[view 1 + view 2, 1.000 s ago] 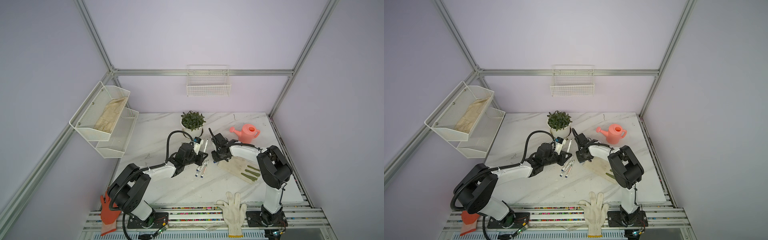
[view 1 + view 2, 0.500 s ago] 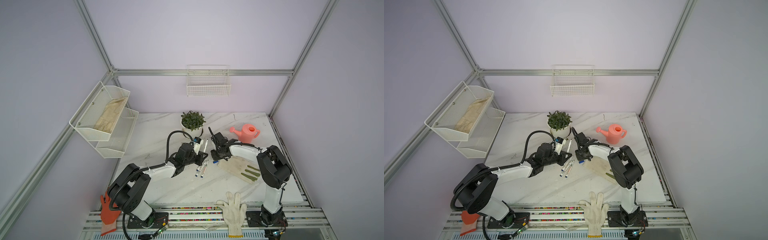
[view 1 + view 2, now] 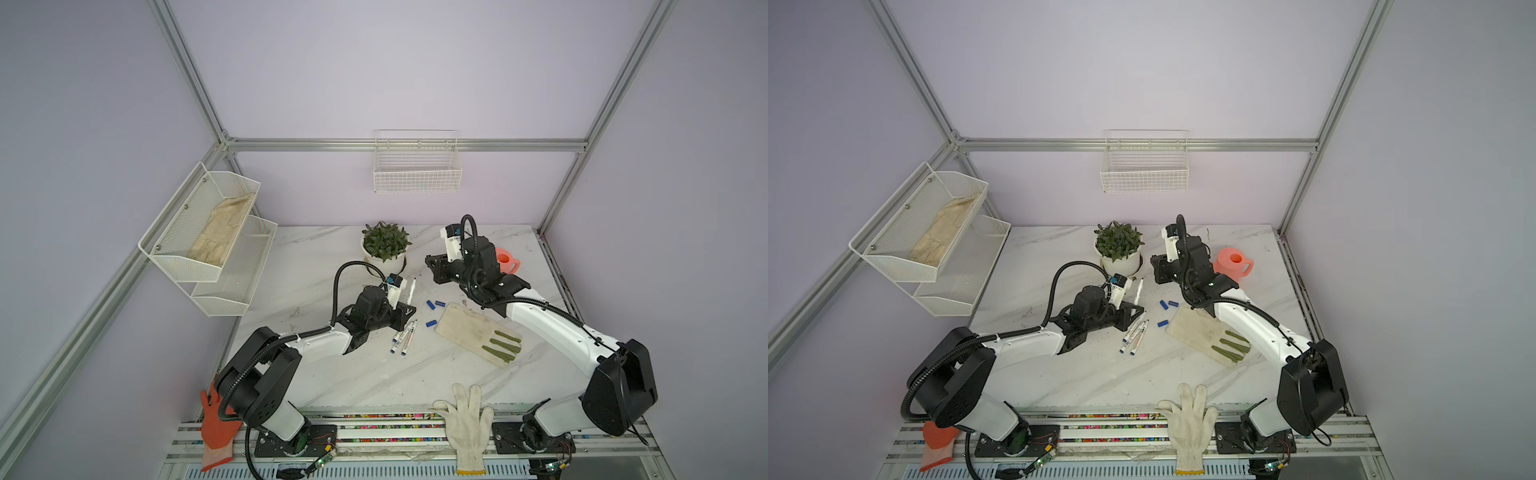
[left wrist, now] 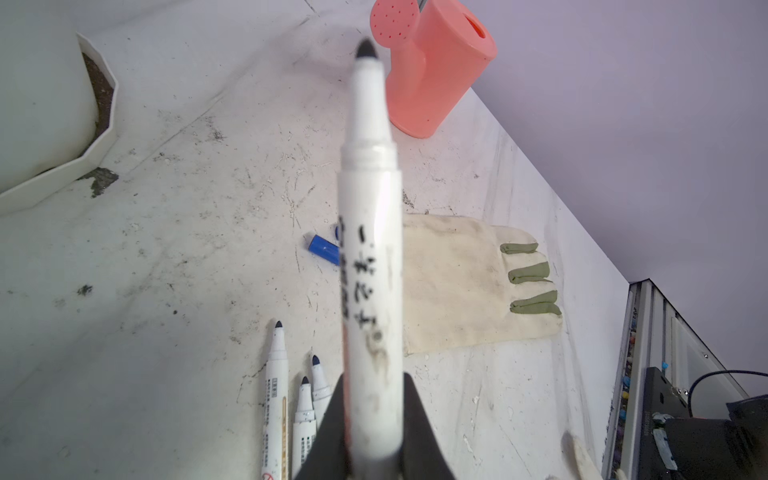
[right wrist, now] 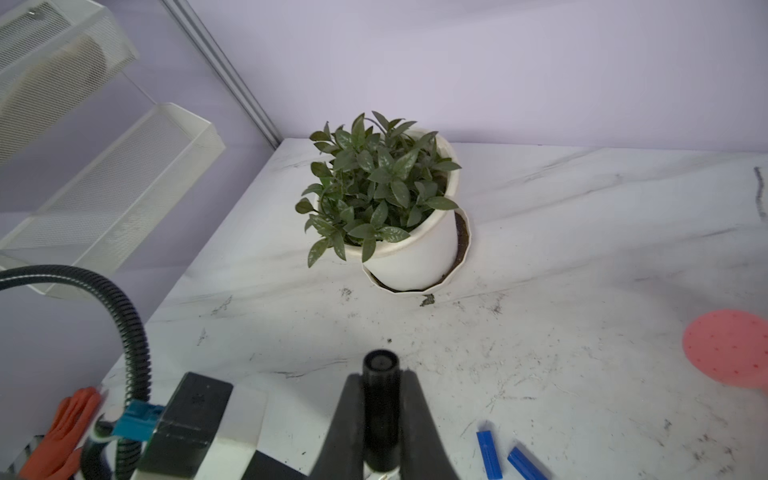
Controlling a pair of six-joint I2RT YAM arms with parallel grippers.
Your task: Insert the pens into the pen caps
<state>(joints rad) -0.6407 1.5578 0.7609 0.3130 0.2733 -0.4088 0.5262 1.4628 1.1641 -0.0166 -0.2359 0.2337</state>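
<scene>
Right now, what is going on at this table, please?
The robot is capping marker pens. The left claw is shut on one uncapped pen with a black tip. The right claw is shut on the black cap, raised above the table. Pen and cap are not yet joined. Three more pens and three blue caps lie loose on it.

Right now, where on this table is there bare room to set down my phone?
Widest bare patch: the front of the table, between the loose pens, the stained glove and the white glove at the edge. Also bare: between the plant and the rack. Crowded: the middle, around the blue caps.
</scene>
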